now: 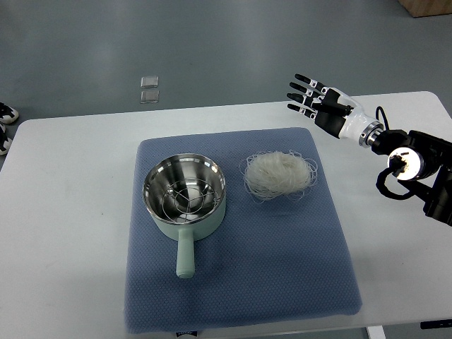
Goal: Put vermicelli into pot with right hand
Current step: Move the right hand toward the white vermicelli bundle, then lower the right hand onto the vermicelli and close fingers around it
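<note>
A pale, tangled nest of vermicelli [280,175] lies on the blue mat [240,282], right of centre. To its left stands a mint-green pot [185,194] with a shiny steel inside and a wire rack in it, its handle pointing toward me. My right hand [314,100] hovers above the table's far right part, up and to the right of the vermicelli, fingers spread and holding nothing. Its arm comes in from the right edge. Only a bit of the left arm shows.
The white table [63,212] carries the mat. Two small clear packets [149,89] lie on the grey floor beyond the table's far edge. Black-and-white parts of my left arm show at the left edge.
</note>
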